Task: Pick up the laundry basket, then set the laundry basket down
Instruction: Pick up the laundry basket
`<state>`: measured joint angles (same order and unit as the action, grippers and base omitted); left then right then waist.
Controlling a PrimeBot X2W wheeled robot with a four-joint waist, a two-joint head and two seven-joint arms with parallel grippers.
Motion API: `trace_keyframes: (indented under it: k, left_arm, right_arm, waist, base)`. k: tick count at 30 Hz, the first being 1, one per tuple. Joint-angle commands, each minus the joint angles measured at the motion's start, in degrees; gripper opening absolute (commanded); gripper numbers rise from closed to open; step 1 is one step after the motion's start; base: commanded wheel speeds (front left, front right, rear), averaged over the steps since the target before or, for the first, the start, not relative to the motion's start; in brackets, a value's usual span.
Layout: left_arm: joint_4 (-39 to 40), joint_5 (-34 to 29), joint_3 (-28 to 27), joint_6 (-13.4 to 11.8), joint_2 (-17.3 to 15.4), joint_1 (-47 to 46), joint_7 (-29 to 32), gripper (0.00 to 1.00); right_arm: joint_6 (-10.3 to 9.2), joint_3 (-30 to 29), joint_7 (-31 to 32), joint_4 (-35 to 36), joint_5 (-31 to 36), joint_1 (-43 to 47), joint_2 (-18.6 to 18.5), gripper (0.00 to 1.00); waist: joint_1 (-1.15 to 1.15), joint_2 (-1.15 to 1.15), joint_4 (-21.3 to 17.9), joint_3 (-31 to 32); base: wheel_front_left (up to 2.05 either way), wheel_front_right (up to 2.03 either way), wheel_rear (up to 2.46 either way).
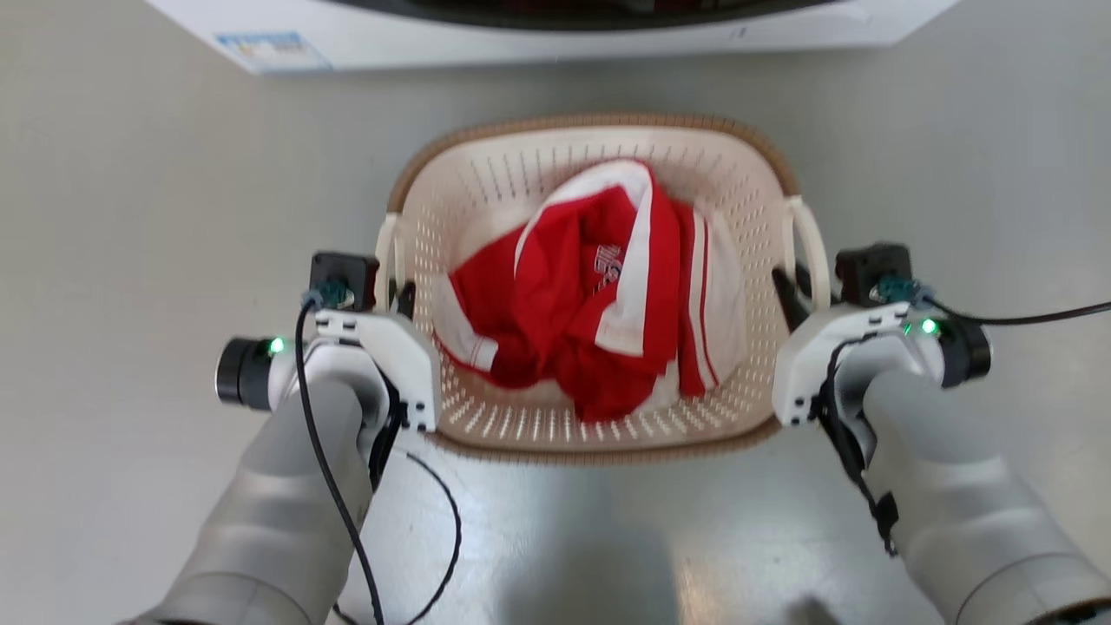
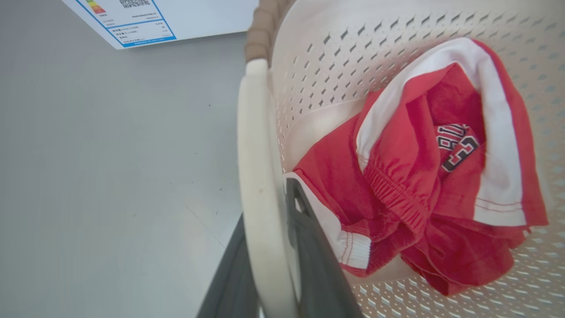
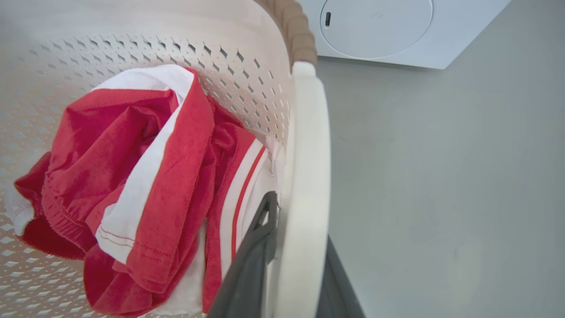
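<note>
The laundry basket [image 1: 599,120] is cream perforated plastic with a brown woven-look rim, and it sits between my two arms. Red and white clothes [image 1: 590,304] lie bunched inside it. My left gripper [image 1: 395,295] is shut on the basket's white left loop handle [image 2: 256,154], with one dark finger on each side of the loop [image 2: 269,265]. My right gripper [image 1: 803,291] is shut the same way on the right loop handle [image 3: 309,154], its fingers straddling it [image 3: 293,274]. Whether the basket's base touches the floor I cannot tell.
A white washer [image 1: 555,35] stands just beyond the basket, with a blue-edged label [image 1: 269,52] on its left corner. Bare grey floor [image 1: 130,217] lies on both sides. Black cables [image 1: 434,521] hang from my wrists.
</note>
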<state>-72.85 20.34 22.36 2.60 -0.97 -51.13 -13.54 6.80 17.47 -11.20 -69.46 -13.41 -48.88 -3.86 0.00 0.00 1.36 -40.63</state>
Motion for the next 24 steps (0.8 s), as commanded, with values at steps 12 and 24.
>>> trace_keyframes:
  k: [12,24]
  left_arm:
    - [-0.85,1.64,1.86,2.68,-1.9,10.96,5.43,0.0]
    - [-1.04,4.33,3.37,3.36,-1.9,21.31,8.3,0.0]
  right_arm:
    - [0.69,15.51,10.14,2.48,-12.4,11.91,0.98,0.0]
    - [0.69,24.63,14.76,3.84,-21.4,19.71,0.98,0.0]
  waist:
    - [0.0,0.0,-3.02,22.04]
    - [0.0,0.0,-4.68,36.91]
  base:
    - [0.0,0.0,0.0]
    - [0.0,0.0,0.0]
